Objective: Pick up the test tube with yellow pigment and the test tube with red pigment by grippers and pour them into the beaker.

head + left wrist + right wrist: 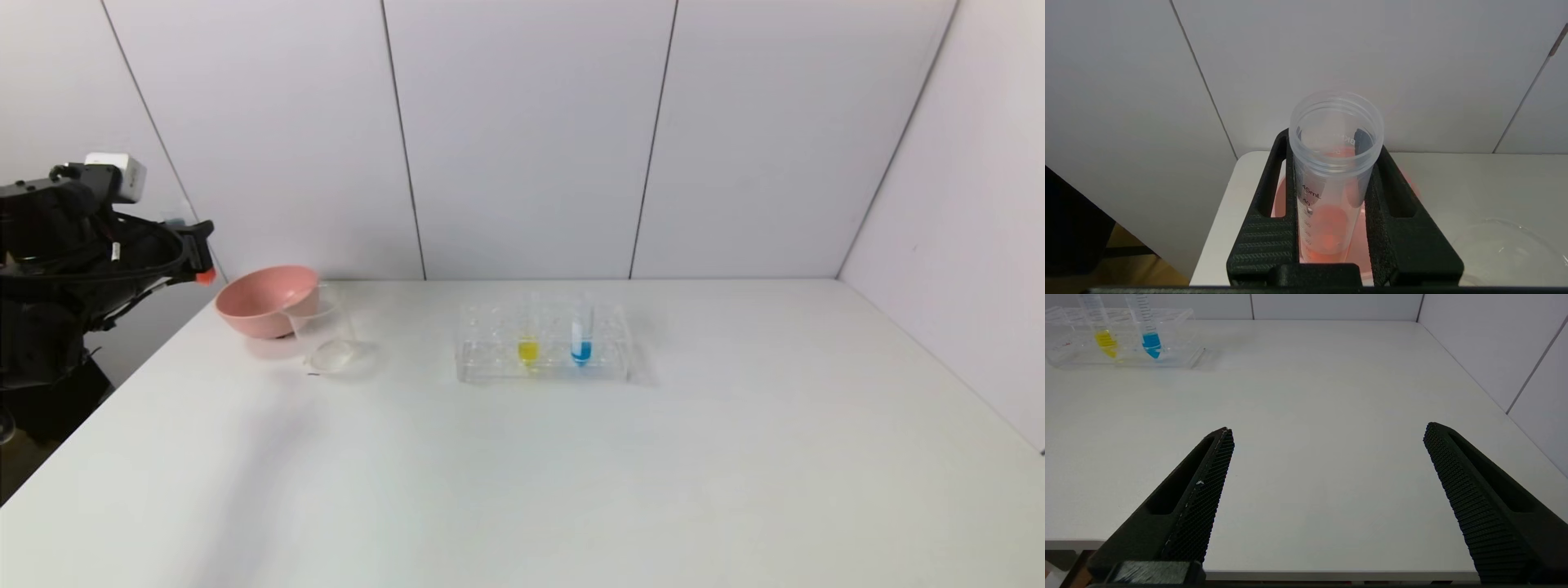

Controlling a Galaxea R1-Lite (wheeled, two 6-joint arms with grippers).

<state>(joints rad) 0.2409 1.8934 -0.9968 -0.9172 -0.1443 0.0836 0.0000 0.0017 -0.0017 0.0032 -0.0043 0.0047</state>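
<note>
My left gripper is shut on the test tube with red pigment, a clear graduated tube with its open mouth at the fingertips and an orange-red tint at its base. In the head view the left gripper is raised at the table's far left corner, beside the pink bowl. The beaker stands clear on the table just right of that bowl. The test tube with yellow pigment stands upright in the clear rack. My right gripper is open and holds nothing, above the table's near edge.
A pink bowl sits behind the beaker, below the held tube. A tube with blue liquid stands in the rack next to the yellow one. White walls close off the back and right of the white table.
</note>
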